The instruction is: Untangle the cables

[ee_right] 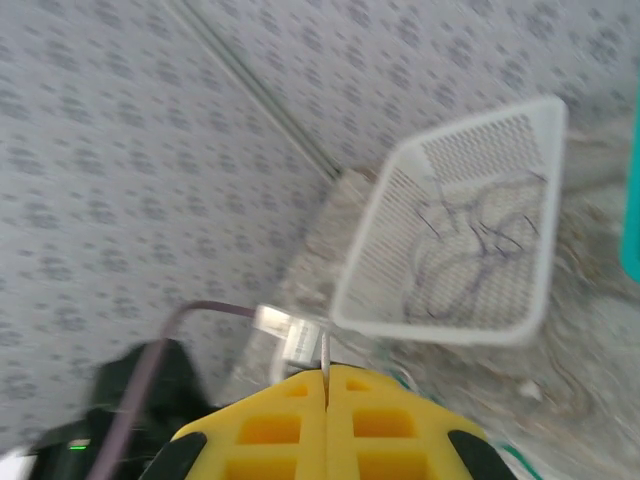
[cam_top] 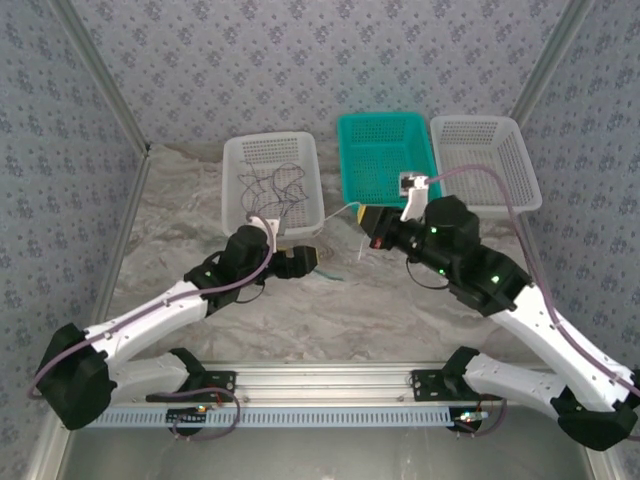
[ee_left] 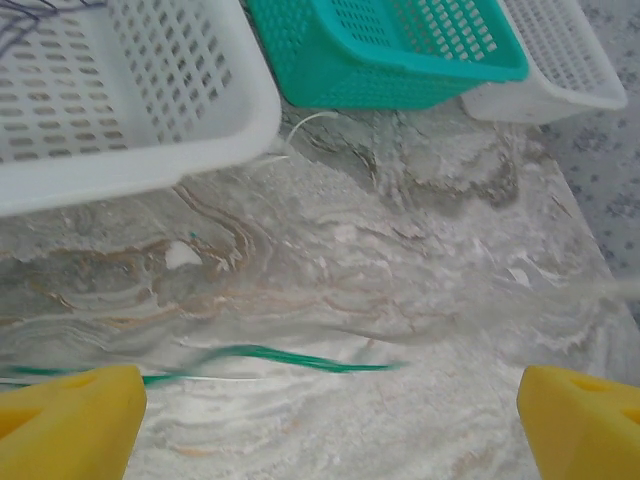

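In the top view, the left white basket (cam_top: 232, 200) stands at 11 o'clock on the marbled tabletop (cam_top: 380, 310). It holds a loose tangle of dark cables (cam_top: 272, 183). Just off the basket's near rim, toward 6 o'clock, the left end effector (cam_top: 303, 258) sits low with its yellow fingers (ee_left: 70, 420) spread wide. In the left wrist view a green cable (ee_left: 300, 358) lies flat on the tabletop across the gap between them; whether it touches the left finger cannot be told. A pale strand (ee_left: 308, 120) curls on the tabletop at the foot of the gap between this basket and the teal basket (cam_top: 346, 160), which stands at 12 o'clock.

At the teal basket's 6 o'clock edge is the right end effector (cam_top: 367, 225), pointing toward 9 o'clock. Its yellow fingers (ee_right: 270, 430) are pressed together, pinching a thin pale cable (ee_right: 325, 352) that rises from the seam. Whether this is the same wire as the curled strand cannot be told. The right white basket (cam_top: 530, 180) sits just beside the teal one, at 1 o'clock.
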